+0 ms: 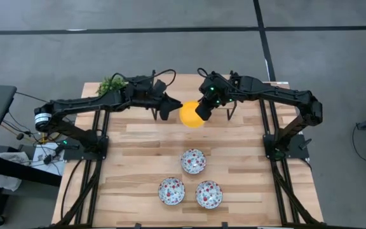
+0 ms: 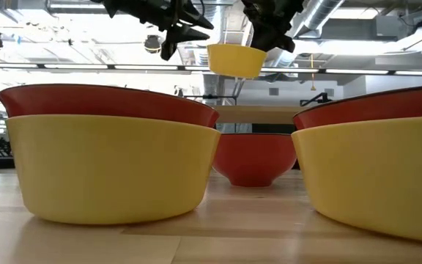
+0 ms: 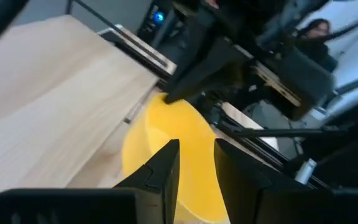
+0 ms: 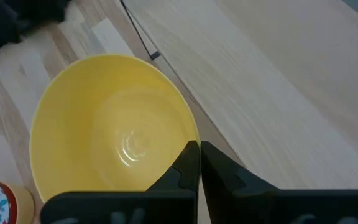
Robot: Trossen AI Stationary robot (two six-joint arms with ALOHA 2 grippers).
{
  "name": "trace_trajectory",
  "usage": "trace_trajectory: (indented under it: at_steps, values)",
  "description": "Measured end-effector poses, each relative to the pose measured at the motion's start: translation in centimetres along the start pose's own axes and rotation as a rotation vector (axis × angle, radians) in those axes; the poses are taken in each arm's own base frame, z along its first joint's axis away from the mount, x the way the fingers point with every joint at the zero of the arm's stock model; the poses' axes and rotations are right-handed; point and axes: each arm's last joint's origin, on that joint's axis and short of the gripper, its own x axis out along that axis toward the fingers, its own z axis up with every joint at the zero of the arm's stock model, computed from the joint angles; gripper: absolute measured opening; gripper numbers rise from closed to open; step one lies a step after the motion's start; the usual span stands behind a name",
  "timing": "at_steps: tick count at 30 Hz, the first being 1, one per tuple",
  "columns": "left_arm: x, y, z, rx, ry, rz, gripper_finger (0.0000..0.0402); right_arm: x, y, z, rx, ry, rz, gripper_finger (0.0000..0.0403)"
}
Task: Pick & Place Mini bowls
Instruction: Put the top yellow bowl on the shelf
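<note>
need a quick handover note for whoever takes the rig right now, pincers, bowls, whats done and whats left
Right pincer: shut on the rim of the plain bright yellow round mini bowl, held in the air above the far middle of the wooden table.
Left pincer: open, empty, close beside that bowl.
Three red mini bowls with white floral insides sit grouped at the near middle of the table.
Done: yellow bowl lifted.
Left: set it down, probably by the patterned group; the target spot is not shown.
</note>
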Motion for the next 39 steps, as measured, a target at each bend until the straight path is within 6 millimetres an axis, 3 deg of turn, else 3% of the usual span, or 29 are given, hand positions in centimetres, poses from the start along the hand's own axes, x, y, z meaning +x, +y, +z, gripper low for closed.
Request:
trace_trajectory:
  at_steps: [18,30,39]
  values:
    - [0.4,-0.1,-0.6,-0.006,0.027,0.041,0.0173,0.0,0.3,0.3,0.015,-0.034,0.017,0.0000]
    - [0.5,0.5,-1.7,0.013,0.072,0.063,0.0173,0.0,0.5,0.8,0.017,-0.084,0.034,0.0000]
    - [0.5,0.6,-1.7,0.027,0.057,0.095,0.0149,-0.1,0.9,0.7,0.007,-0.085,0.041,0.0000]
